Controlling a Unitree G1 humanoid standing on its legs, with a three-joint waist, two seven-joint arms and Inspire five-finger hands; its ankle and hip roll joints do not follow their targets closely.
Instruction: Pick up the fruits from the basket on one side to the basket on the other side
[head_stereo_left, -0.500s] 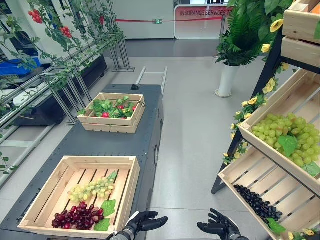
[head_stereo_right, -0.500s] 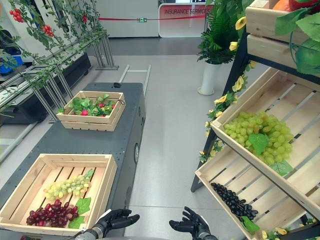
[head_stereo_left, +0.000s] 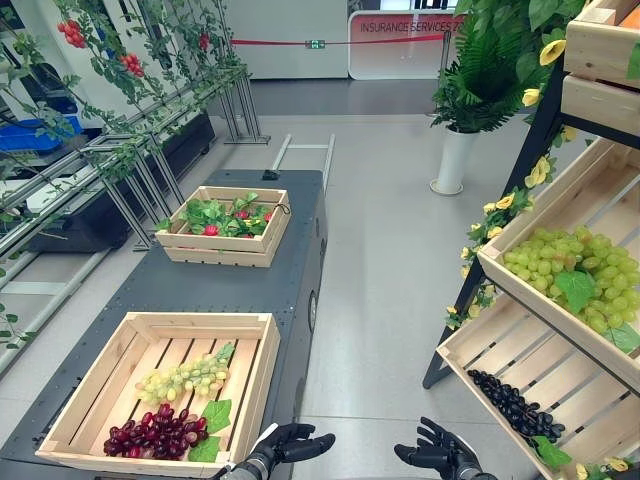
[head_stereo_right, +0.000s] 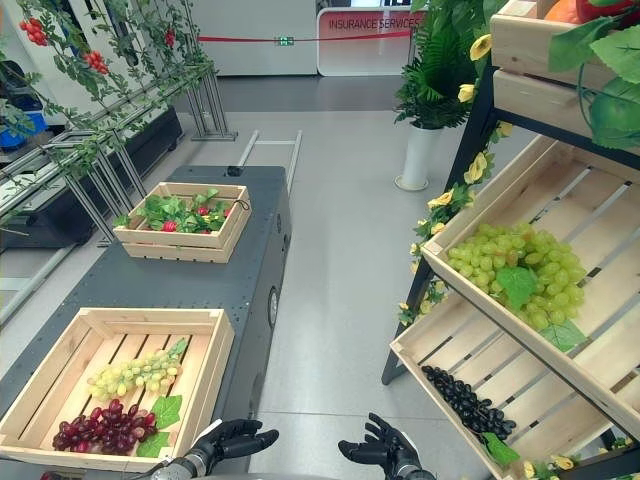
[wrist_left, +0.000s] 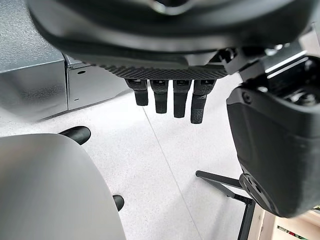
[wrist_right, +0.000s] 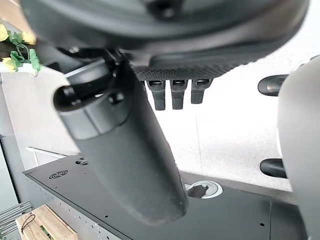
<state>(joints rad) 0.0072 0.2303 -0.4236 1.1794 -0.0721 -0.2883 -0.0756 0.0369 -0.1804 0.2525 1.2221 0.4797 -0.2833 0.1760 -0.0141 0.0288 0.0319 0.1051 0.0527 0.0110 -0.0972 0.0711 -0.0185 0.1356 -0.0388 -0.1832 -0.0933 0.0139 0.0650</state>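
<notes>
A wooden crate (head_stereo_left: 100, 375) on the dark cart at the lower left holds a green grape bunch (head_stereo_left: 185, 379) and a red grape bunch (head_stereo_left: 155, 434). On the right, a slanted wooden shelf (head_stereo_left: 520, 225) carries a heap of green grapes (head_stereo_left: 580, 280), and the shelf below it carries dark grapes (head_stereo_left: 513, 405). My left hand (head_stereo_left: 290, 443) hangs low beside the cart's near corner, fingers relaxed and holding nothing. My right hand (head_stereo_left: 435, 455) hovers over the floor at the bottom edge, also open and holding nothing.
A second crate (head_stereo_left: 225, 225) with leafy greens and red fruit sits further back on the cart (head_stereo_left: 290, 270). A potted plant (head_stereo_left: 455, 155) stands behind the shelf unit. Vine racks (head_stereo_left: 140, 140) line the left side. Grey floor (head_stereo_left: 380, 300) lies between cart and shelves.
</notes>
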